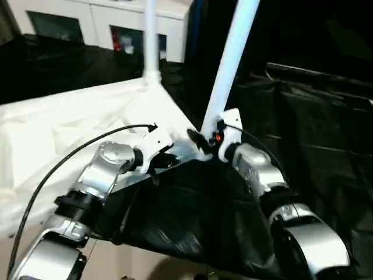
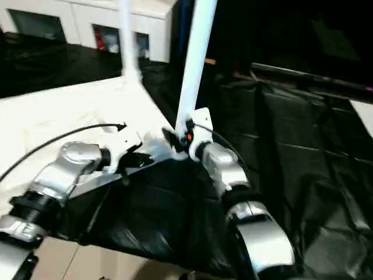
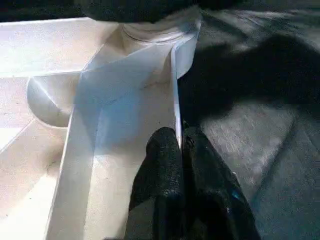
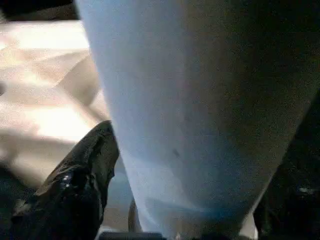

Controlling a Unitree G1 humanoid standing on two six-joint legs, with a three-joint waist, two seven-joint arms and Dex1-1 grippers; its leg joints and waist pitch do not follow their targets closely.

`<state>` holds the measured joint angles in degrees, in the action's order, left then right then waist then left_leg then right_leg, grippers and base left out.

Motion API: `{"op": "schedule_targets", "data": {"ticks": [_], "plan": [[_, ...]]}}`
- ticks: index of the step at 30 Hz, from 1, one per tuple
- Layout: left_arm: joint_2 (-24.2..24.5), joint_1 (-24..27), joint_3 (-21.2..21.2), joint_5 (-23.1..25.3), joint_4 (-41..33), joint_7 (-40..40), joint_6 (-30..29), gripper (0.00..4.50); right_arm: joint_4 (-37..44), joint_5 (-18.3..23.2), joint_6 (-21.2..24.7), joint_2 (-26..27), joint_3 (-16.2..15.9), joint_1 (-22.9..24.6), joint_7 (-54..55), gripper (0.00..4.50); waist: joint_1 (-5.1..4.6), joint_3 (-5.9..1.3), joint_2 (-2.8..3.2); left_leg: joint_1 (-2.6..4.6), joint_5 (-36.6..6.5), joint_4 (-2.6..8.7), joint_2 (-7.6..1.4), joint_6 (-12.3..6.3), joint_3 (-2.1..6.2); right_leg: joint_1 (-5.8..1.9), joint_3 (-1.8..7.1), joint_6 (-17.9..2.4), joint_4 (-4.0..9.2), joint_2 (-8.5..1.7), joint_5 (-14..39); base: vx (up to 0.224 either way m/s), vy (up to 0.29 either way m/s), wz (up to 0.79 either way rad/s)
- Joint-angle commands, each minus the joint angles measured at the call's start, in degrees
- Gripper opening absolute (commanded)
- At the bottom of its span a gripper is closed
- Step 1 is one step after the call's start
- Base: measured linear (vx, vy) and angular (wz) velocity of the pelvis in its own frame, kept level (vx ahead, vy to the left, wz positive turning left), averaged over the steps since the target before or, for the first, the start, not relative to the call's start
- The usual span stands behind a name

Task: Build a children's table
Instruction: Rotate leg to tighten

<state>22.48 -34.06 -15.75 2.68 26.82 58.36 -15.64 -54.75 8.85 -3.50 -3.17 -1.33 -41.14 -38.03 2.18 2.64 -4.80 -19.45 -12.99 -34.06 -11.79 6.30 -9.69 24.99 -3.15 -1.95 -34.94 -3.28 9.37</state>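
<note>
At frame centre, the left gripper (image 3: 179, 150) pinches the stiff, light tabletop (image 1: 52, 128) rim while the right gripper (image 1: 205, 140), jaws around the smooth, likely slippery leg (image 1: 230, 58), grasps low near its socket.

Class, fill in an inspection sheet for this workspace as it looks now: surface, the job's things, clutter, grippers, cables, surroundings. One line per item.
Surface: black sheeting spread around and under the work.
Job's things: white tabletop lying underside up; far leg upright in its corner socket; near leg leaning at the near corner.
Clutter: nothing seen.
Grippers: left gripper shut on the tabletop's rim; right gripper at the near leg's base, with one finger beside the tube.
Cables: black cable looping over the left forearm.
Surroundings: white cabinet with glass doors behind.
</note>
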Motion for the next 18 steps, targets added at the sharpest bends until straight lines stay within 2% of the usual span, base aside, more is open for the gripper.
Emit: {"op": "schedule_targets", "data": {"ticks": [1,2,5,7,11,14,16,18], "plan": [[-0.1,0.1,-1.6,-1.8,-2.7,4.1,3.2,0.0,2.1,-0.9,-0.8,-1.1,-2.9,1.5,-6.4,3.99,0.18,-3.5,1.14,-0.22,-3.0,3.95,-1.37,-4.16,-0.41,-4.15,2.75,-14.8,2.79,-4.12,3.9,0.0,0.0,0.0],[0.5,0.2,-1.8,-1.9,-2.9,5.2,3.7,0.0,2.9,-1.0,-0.7,-2.0,-3.5,2.0,-8.4,4.11,0.21,-3.52,1.05,-0.32,-2.9,3.91,-1.37,-4.47,-0.45,-4.37,2.7,-15.1,2.67,-4.11,3.2,0.0,0.0,0.0],[1.9,0.5,-2.3,-2.2,-2.8,7.6,5.1,0.0,5.2,-1.6,-0.4,-4.1,-4.9,3.3,-13.2,4.39,0.27,-3.38,1.12,-0.21,-3.9,3.99,-1.46,-4.25,-0.48,-4.27,2.68,-15.2,2.87,-4.21,4.5,0.0,0.0,0.0],[3.1,0.6,-2.7,-2.3,-2.6,10.0,6.1,0.0,7.9,-2.1,-0.2,-6.3,-6.9,4.6,-17.8,4.39,0.44,-3.3,0.96,-0.2,-4.5,3.96,-1.46,-4.23,-0.46,-4.38,2.64,-14.6,3.0,-4.14,5.7,0.0,0.0,0.0],[4.3,0.6,-2.8,-2.7,-2.4,12.7,7.0,0.0,12.0,-0.9,2.3,-8.9,-8.7,6.2,-25.0,4.39,0.76,-3.23,0.83,-0.14,-4.9,4.01,-1.57,-3.69,-0.43,-4.3,2.7,-14.1,3.07,-4.29,7.3,0.0,0.0,0.0],[5.2,1.2,-3.0,-3.7,-3.3,15.4,6.9,0.0,13.7,-1.2,2.9,-10.5,-10.2,7.1,-28.4,4.05,0.99,-3.22,0.79,-0.11,-4.3,3.98,-1.57,-3.52,-0.43,-4.32,2.68,-13.9,2.97,-4.26,7.0,0.0,0.0,0.0],[5.9,1.5,-3.3,-4.1,-3.8,16.9,7.1,0.0,14.2,-1.3,3.3,-11.0,-10.6,7.4,-29.5,4.0,1.05,-3.29,0.72,-0.15,-3.7,3.96,-1.53,-3.41,-0.43,-4.36,2.65,-14.2,2.82,-4.24,6.2,0.0,0.0,0.0],[6.4,1.7,-3.5,-4.3,-4.1,18.1,7.0,0.0,14.5,-1.3,3.9,-11.1,-10.8,7.5,-30.3,3.74,1.01,-3.32,0.69,-0.2,-3.3,3.94,-1.54,-3.49,-0.41,-4.43,2.63,-14.4,2.72,-4.22,5.4,0.0,0.0,0.0]]}}
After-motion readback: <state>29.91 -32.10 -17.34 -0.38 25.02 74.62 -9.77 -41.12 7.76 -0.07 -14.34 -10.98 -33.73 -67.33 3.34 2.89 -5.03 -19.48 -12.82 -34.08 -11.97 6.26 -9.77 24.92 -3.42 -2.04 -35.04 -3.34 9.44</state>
